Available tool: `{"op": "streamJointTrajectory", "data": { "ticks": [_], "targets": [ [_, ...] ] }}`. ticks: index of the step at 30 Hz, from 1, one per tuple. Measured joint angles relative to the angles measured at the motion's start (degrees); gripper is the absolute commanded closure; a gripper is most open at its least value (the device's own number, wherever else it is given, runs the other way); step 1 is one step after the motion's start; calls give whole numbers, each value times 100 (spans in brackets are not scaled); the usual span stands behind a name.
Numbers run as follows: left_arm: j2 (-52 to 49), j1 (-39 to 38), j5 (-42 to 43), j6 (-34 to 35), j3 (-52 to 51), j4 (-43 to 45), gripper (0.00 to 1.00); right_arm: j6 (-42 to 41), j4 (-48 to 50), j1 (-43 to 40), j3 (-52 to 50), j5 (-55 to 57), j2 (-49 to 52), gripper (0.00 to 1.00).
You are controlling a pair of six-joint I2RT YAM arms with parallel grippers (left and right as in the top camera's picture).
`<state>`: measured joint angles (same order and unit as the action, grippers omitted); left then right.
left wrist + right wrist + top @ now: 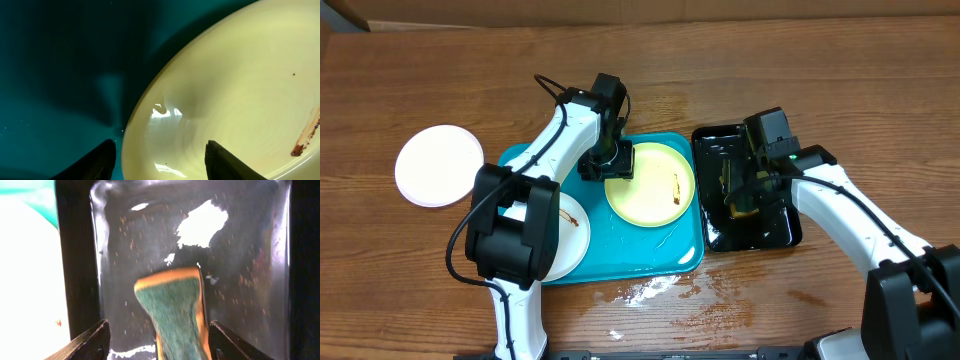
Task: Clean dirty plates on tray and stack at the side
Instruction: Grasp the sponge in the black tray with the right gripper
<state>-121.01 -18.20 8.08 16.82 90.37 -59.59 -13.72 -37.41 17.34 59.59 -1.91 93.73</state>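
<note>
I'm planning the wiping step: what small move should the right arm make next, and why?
Probably close the right end effector on the sponge: it lies between the open fingers in the black tray, and the yellow-green plate shows a brown smear.

Robot lab bench: white left arm (552,145), white right arm (840,205), wood-grain table (880,90).

A green sponge (175,312) sits in the glossy black tray (772,236) on the table (880,90).

No writing, label, brand or number can be read in any view. None is seen on the plates (645,190), the blue tray (650,245) or the black tray (775,232).
</note>
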Motion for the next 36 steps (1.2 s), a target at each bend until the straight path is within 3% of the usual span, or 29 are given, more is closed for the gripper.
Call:
{"op": "streamJointTrajectory", "data": {
  "ticks": [3, 6, 7, 8, 10, 11, 13, 15, 22, 27, 29, 33, 34, 35, 36],
  "targets": [
    [0, 0, -2, 0, -11, 33, 41, 13, 225, 0, -20, 4, 168, 37],
    [0, 0, -2, 0, -90, 109, 43, 11, 330, 2, -55, 26, 507, 73],
    [0, 0, 0, 0, -136, 177, 44, 44, 382, 0, -63, 61, 664, 81],
    [0, 0, -2, 0, -173, 260, 45, 42, 422, 0, -70, 94, 756, 82],
    [0, 0, -4, 4, -236, 393, 45, 33, 481, 0, -81, 131, 868, 76],
    [0, 0, -4, 4, -258, 422, 45, 31, 496, 0, -81, 142, 876, 67],
    [0, 0, -4, 2, -293, 431, 43, 2, 433, 0, -59, 153, 870, 39],
    [0, 0, -4, 4, -302, 448, 38, -109, 190, 0, 44, 179, 870, 33],
    [0, 0, -4, 22, -302, 374, 42, -208, -588, 0, 417, 195, 844, 31],
    [0, 0, -7, 24, -302, 350, 51, -232, -708, 0, 350, 192, 841, 33],
    [0, 0, -4, 24, -302, 348, 66, -236, -619, 0, 181, 192, 841, 42],
    [0, 7, -87, 52, -304, 348, 83, -247, -590, 0, -7, 195, 844, 59],
    [0, 7, -90, 48, -304, 348, 85, -245, -588, 0, -15, 192, 844, 80],
    [0, 7, -111, 15, -304, 367, 87, -262, -590, 0, -13, 195, 844, 92],
    [0, 7, -131, -26, -304, 398, 88, -260, -599, 0, -13, 192, 844, 96]
  ]
}}
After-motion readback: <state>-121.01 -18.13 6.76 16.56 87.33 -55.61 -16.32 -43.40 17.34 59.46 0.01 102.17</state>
